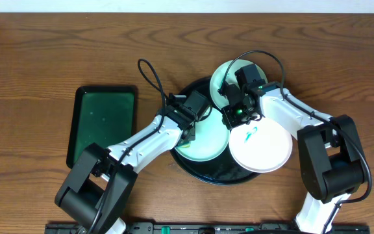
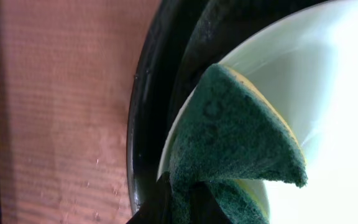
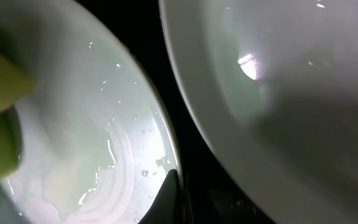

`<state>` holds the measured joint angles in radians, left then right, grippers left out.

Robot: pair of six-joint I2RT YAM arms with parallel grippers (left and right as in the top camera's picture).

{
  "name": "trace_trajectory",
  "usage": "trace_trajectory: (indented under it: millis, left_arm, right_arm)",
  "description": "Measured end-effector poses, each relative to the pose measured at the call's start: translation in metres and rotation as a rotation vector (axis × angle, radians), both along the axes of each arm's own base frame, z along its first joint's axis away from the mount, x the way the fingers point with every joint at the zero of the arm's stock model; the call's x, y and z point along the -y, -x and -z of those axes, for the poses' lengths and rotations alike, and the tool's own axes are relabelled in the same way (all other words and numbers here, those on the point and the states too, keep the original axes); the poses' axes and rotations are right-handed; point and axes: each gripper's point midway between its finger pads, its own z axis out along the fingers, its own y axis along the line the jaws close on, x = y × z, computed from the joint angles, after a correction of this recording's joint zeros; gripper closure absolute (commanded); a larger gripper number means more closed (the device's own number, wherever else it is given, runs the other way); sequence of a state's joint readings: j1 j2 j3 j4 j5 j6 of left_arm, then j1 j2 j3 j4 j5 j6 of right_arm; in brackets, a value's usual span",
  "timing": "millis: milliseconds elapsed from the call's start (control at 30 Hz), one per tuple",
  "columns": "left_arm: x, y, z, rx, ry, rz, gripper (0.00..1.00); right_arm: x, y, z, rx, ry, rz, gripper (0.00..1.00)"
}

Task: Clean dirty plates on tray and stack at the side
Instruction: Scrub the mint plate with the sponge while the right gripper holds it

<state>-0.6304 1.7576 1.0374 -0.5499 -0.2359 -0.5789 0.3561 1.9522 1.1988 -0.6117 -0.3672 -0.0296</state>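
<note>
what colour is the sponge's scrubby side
Dark green; the sponge shows best in the left wrist view.

Overhead the light is even and sharp, with soft shadows on the wooden table (image 1: pixel 37 58), while both wrist views blur at close range, glare bleaching the mint plate (image 2: pixel 334 93) and a highlight glinting on another plate (image 3: pixel 247 65).

Two mint-cyan plates (image 1: pixel 210 140) (image 1: pixel 221 78) and one white plate (image 1: pixel 263 148) are showing. One black tray (image 1: pixel 213 179), one green tray (image 1: pixel 102 127) at nine o'clock and one scouring sponge (image 2: pixel 229 137) are lying there.
</note>
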Motion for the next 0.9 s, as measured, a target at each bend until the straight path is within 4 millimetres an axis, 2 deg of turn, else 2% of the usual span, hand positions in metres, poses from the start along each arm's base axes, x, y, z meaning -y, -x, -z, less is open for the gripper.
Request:
trace_trajectory:
  millis: [233, 533, 633, 700, 800, 900]
  left_arm:
    - [0.035, -0.030, -0.004, 0.118, 0.201, 0.021, 0.93]
    - [0.055, -0.030, -0.005, 0.101, 0.287, 0.174, 0.93]
    - [0.053, -0.025, -0.010, 0.080, 0.289, 0.218, 0.93]
    - [0.047, -0.021, -0.020, 0.075, 0.298, 0.228, 0.93]
    - [0.027, -0.021, -0.053, 0.126, 0.306, 0.203, 0.93]
    - [-0.002, -0.026, -0.094, 0.219, 0.314, 0.139, 0.93]
  right_arm:
    - [0.003, -0.002, 0.001, 0.007, 0.011, 0.007, 0.99]
    - [0.005, -0.005, 0.000, 0.015, 0.020, 0.012, 0.99]
    - [0.004, -0.007, 0.000, 0.023, 0.019, 0.012, 0.99]
    - [0.004, -0.007, 0.000, 0.025, 0.018, 0.012, 0.99]
    - [0.004, -0.007, -0.001, 0.024, 0.016, 0.012, 0.99]
    - [0.004, -0.008, -0.006, 0.031, 0.017, 0.015, 0.99]
